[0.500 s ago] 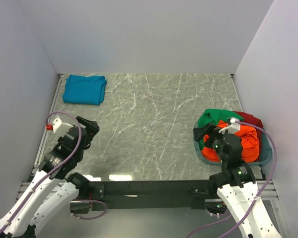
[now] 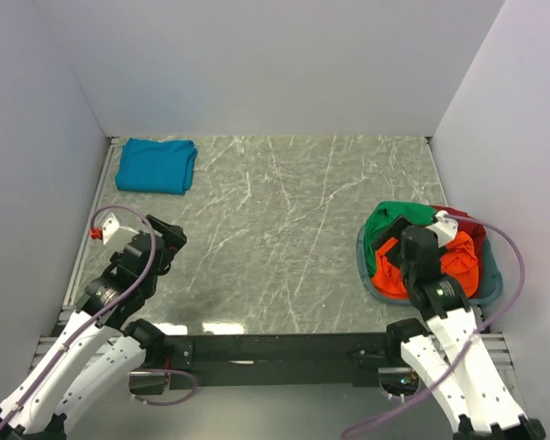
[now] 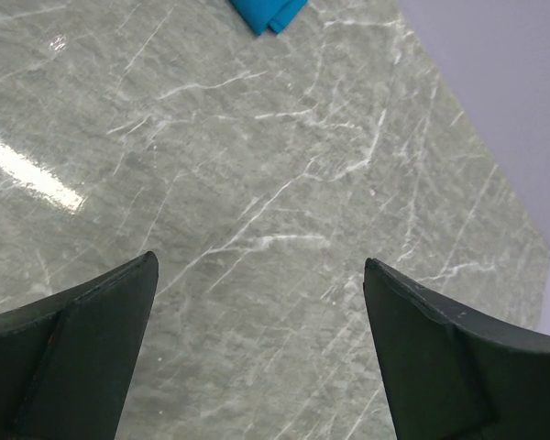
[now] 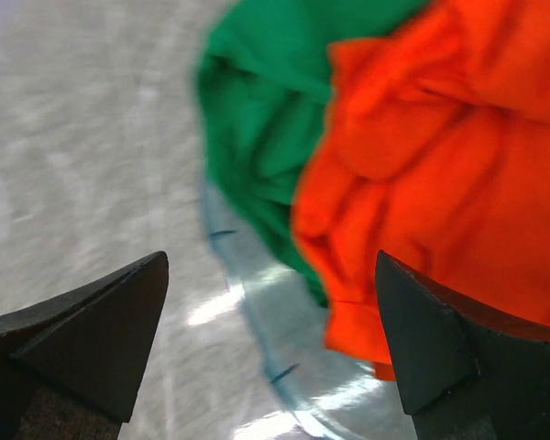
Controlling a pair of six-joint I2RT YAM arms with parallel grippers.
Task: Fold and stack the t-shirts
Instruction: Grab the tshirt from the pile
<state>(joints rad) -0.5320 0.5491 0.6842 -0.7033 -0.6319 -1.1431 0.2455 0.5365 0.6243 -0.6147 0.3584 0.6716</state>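
We saw the right gripper [image 4: 270, 263], jaws wide apart, poised close over the orange t-shirt [image 4: 440, 165] in the basket [image 4: 266, 335], the left gripper [image 3: 257, 266] equally spread, far from the teal t-shirt [image 3: 270, 11].

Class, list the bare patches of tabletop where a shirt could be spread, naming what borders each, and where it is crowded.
The widest bare stretch is the table's middle, between the folded teal shirt at far left and the basket at right. The far-right corner is bare. Crowded: the basket, heaped with the orange shirt, green shirt and dark red shirt.
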